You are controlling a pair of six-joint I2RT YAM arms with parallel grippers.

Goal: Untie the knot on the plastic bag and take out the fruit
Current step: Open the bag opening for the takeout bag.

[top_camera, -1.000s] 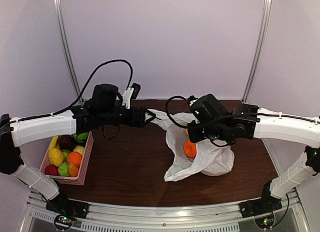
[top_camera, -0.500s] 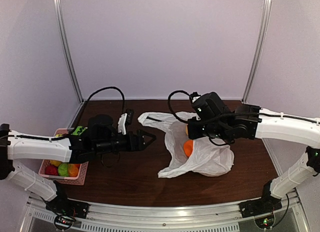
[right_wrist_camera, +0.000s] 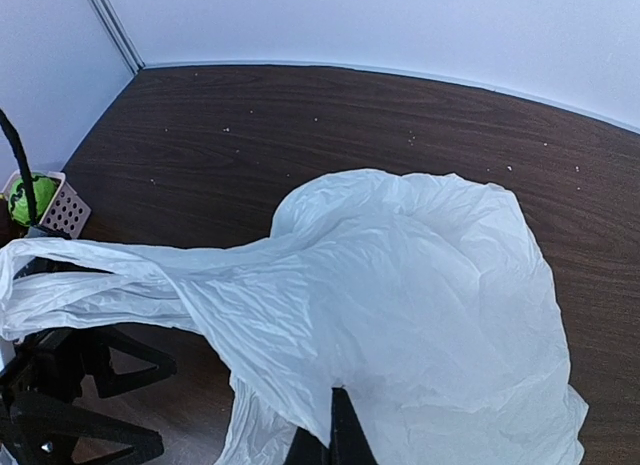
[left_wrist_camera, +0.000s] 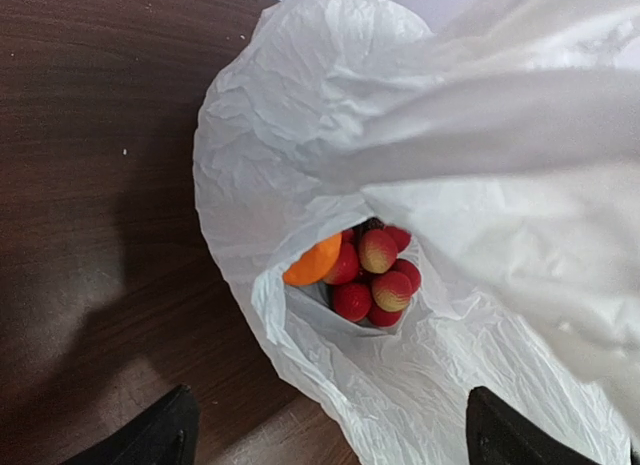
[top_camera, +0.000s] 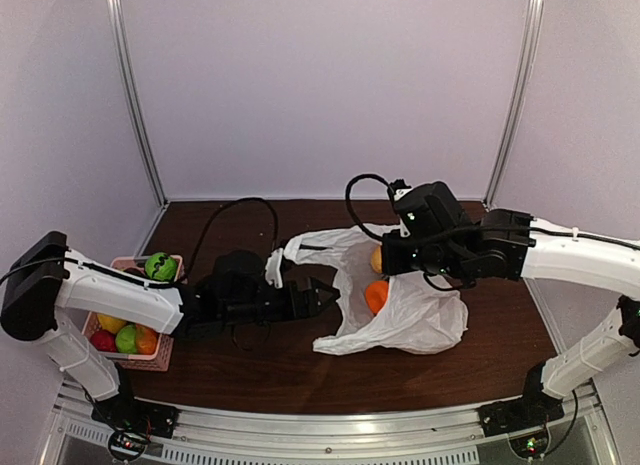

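1. We see a dark brown wooden table.
2. A pink basket with lattice walls stands on the table at its left side, close to the front.
3. A plain pale wall closes the back.
4. Two metal posts, one left and one right, rise from the back corners.
5. A metal rail runs along the near edge.
6. Small white specks lie on the table near the back wall.

Left wrist view: plastic bag runs off the top and right edges, and its folds hide most of the fruit, small red ones, possibly lychees. Right gripper is cut off at the bottom edge. Basket sits mostly behind the left arm.
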